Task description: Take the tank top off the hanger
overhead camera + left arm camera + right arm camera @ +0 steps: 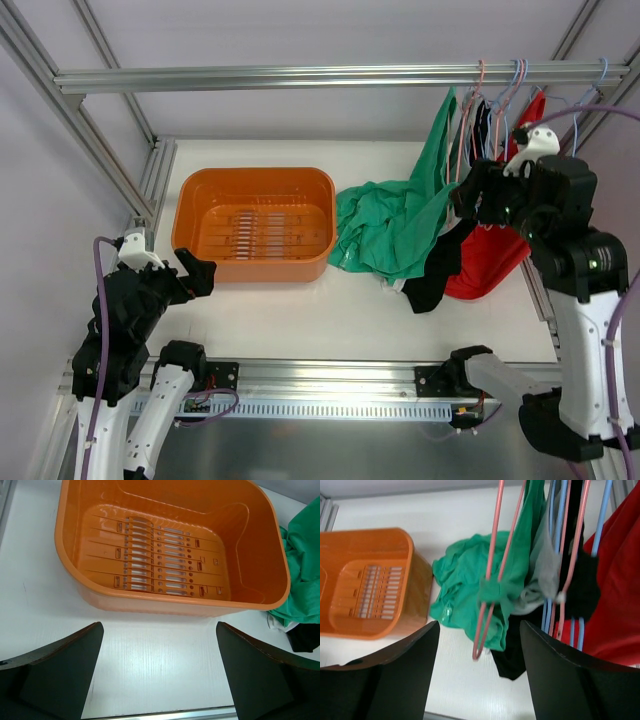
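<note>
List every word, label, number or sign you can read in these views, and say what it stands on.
No text can be read.
Orange basin: small moulded marks on its floor, too small to read.
Green garment: no print visible.
Red garment: no print visible.
</note>
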